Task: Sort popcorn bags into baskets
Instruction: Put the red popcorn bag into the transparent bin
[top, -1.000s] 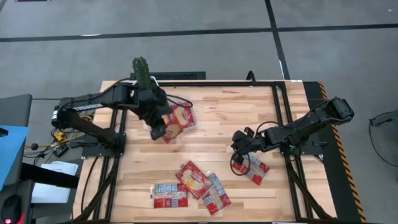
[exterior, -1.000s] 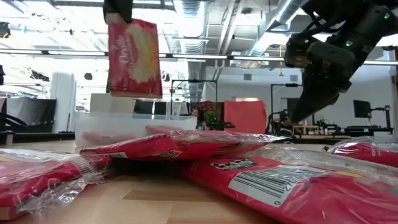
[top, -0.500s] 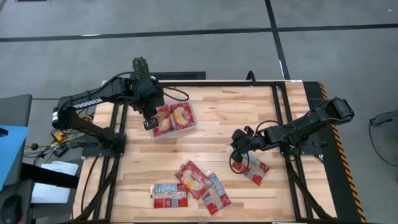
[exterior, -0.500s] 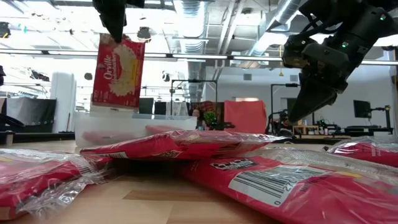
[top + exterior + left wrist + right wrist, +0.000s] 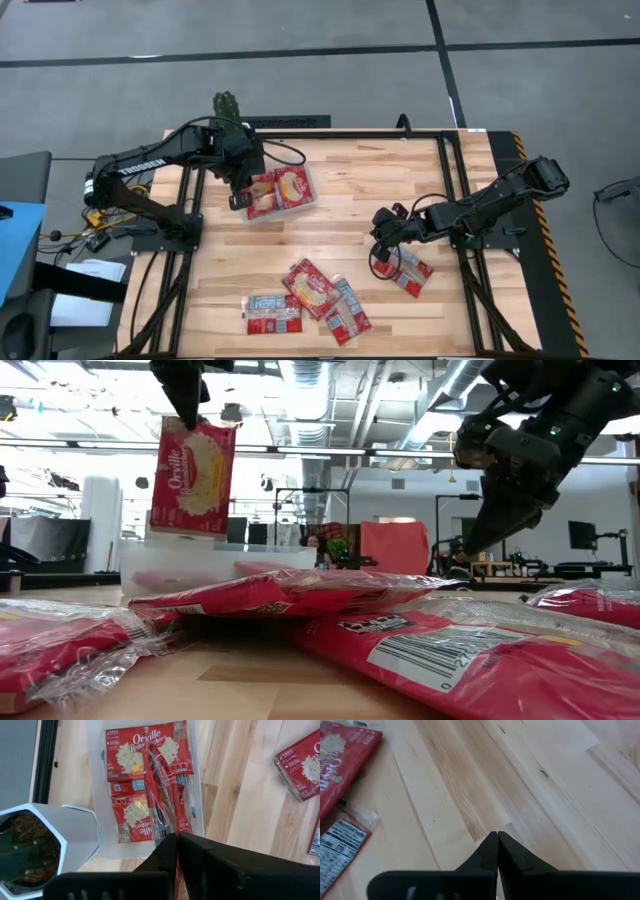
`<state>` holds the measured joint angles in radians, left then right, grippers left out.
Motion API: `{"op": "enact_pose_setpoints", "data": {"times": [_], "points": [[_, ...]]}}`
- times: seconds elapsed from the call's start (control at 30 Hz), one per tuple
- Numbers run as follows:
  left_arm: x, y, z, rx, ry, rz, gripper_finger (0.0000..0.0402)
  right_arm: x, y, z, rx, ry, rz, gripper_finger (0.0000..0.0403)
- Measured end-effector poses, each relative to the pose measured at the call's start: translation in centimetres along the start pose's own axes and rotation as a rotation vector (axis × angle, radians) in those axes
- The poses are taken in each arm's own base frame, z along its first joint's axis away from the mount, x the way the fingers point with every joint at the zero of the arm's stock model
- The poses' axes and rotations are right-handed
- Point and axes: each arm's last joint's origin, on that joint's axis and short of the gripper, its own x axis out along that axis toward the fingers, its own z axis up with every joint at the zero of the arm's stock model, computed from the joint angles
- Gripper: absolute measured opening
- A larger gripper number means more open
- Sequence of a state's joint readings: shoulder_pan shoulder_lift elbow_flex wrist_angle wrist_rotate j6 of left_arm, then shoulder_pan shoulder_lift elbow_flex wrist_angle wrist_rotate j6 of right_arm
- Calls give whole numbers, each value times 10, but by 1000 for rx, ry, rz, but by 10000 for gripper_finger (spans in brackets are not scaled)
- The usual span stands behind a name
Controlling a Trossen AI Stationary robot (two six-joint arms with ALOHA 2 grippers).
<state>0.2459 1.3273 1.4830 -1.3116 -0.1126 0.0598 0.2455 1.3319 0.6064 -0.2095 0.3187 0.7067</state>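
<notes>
My left gripper (image 5: 188,405) is shut on a red popcorn bag (image 5: 193,478) that hangs over the clear tray (image 5: 140,565) at the table's far left. The left wrist view shows this bag edge-on (image 5: 171,805) above the tray (image 5: 97,820), where two other bags lie flat (image 5: 145,747) (image 5: 132,815). My right gripper (image 5: 380,245) is shut and empty, just above the bare wood (image 5: 470,795), beside a bag lying flat on the table (image 5: 410,268). Three more bags lie near the front edge (image 5: 310,288) (image 5: 272,312) (image 5: 345,312). My left gripper pinches the bag's top edge (image 5: 190,426) between its two fingers, from above, pointing down. The bag hangs below the fingers, upright with a slight tilt, its lower end clear above the tray.
A white hexagonal pot with a cactus (image 5: 228,108) stands just beyond the tray's far-left corner, close to my left arm; it also shows in the left wrist view (image 5: 40,845). Bare wood lies in the middle and far right of the table (image 5: 380,170).
My left gripper has carried the hanging bag toward the table's far left, from beside the tray's near edge to over the tray. The bag has dropped a little and now tilts slightly. My right gripper has kept still.
</notes>
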Motion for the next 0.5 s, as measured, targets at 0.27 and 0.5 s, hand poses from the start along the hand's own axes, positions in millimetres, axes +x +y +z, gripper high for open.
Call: {"op": "enact_pose_setpoints", "data": {"times": [0.27, 0.5], "points": [[0, 0, 2, 10, -20, 1, 0, 0, 1, 1, 5, -13, 11, 21], [0, 2, 2, 45, -20, 0, 0, 0, 1, 1, 8, -14, 13, 34]]}}
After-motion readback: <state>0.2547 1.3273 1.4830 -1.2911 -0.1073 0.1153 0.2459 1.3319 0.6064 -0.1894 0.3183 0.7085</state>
